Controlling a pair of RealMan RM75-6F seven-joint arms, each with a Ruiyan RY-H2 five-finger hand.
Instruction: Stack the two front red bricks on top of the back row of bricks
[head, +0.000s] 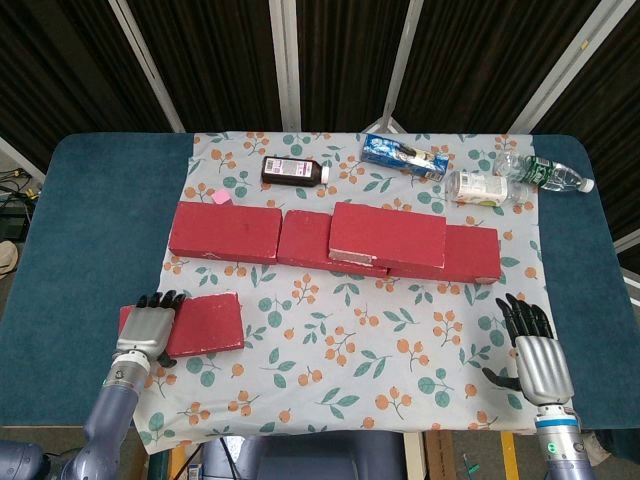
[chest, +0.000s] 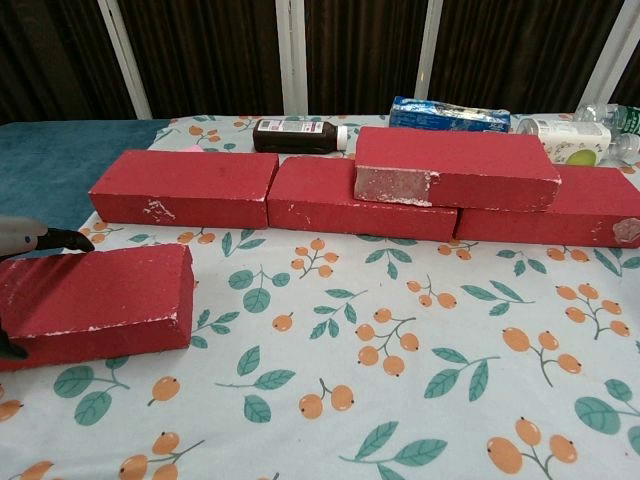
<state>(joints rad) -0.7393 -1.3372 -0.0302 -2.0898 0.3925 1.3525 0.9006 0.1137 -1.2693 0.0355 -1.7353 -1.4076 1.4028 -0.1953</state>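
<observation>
One front red brick (head: 208, 324) (chest: 100, 304) lies on the floral cloth at the front left. My left hand (head: 147, 330) lies across its left end, fingers (chest: 50, 239) at the far edge and thumb at the near edge, gripping it. The back row consists of a left brick (head: 225, 232) (chest: 185, 187), a middle brick (head: 303, 238) (chest: 330, 205) and a right brick (head: 472, 252) (chest: 590, 215). Another red brick (head: 388, 235) (chest: 455, 165) lies stacked over the middle and right ones. My right hand (head: 535, 355) rests at the front right, fingers spread and empty.
Behind the row lie a brown bottle (head: 295, 171) (chest: 300, 134), a blue packet (head: 405, 156) (chest: 448, 114), a white bottle (head: 482, 187) and a clear bottle (head: 548, 174). A small pink item (head: 218, 198) sits near the left brick. The cloth (head: 350, 350) covers a blue table (head: 90, 220).
</observation>
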